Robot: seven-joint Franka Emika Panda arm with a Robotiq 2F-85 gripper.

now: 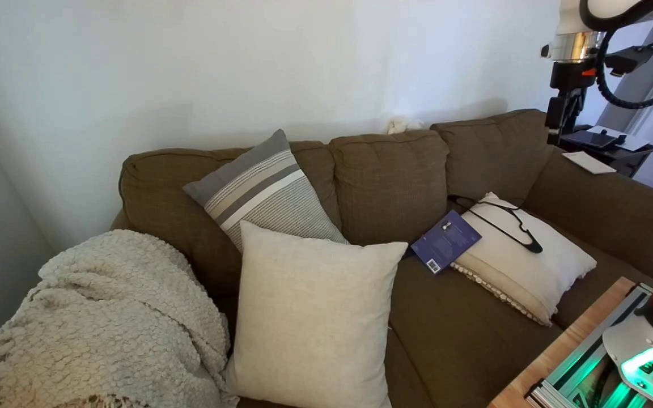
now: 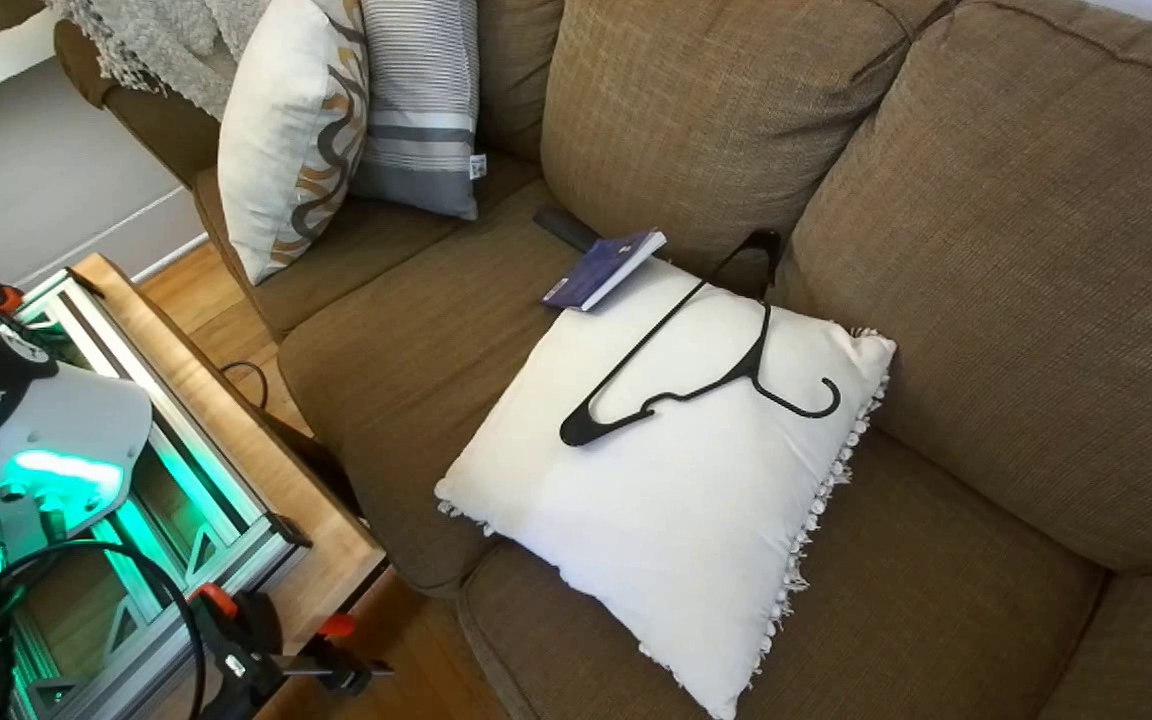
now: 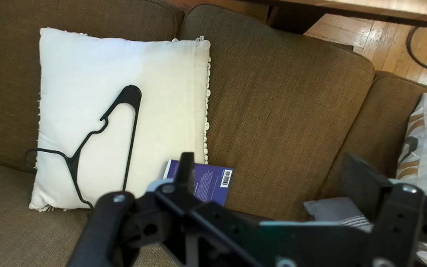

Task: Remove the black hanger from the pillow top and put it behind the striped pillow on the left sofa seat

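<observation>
The fingers (image 3: 186, 172) stand wide apart, raised well above the olive-brown, coarse-woven sofa (image 3: 272, 111). Below them, and to their left in the wrist view, lies the pillow (image 3: 161, 118): square, plain off-white cloth, bobbled trim along its edges. The black hanger (image 3: 73, 163), a slim, smooth triangular frame with a curved open hook, rests on that pillow, well apart from the fingers; one shoulder end runs past the pillow toward the padded back cushions (image 2: 736, 120). A flat, rectangular dark blue booklet (image 3: 211, 181), partly screened by a finger in the wrist view, sits at the pillow's edge. Toward the opposite finger, and partly hidden by it, is the striped pillow (image 3: 323, 211), grey with pale bands; in an exterior view it leans on the left sofa seat (image 2: 376, 250), beside a smooth cream cushion (image 1: 315, 317) and near a nubbly, draped blanket (image 1: 111, 306)
</observation>
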